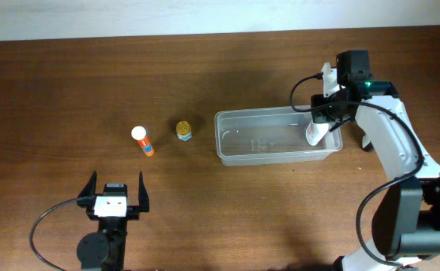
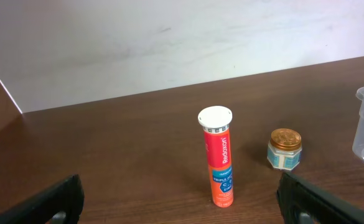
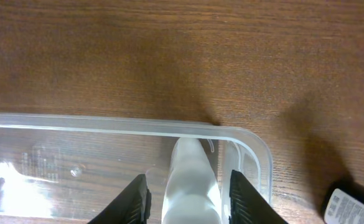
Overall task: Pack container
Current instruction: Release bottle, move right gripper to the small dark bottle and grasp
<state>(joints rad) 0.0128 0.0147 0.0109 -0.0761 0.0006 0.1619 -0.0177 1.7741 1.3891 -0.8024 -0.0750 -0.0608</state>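
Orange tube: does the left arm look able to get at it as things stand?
Probably yes. The orange tube stands upright straight ahead of the left gripper, jaws open, with nothing between them; the small jar stands apart beside the tube.

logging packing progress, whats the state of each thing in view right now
container: upright, open, no lid
white bottle: just let go, lowered into the container's right end
orange tube: standing, white cap on, outside the container
small jar: upright, gold lid on, outside the container
left gripper: open, empty
right gripper: opening around the white bottle
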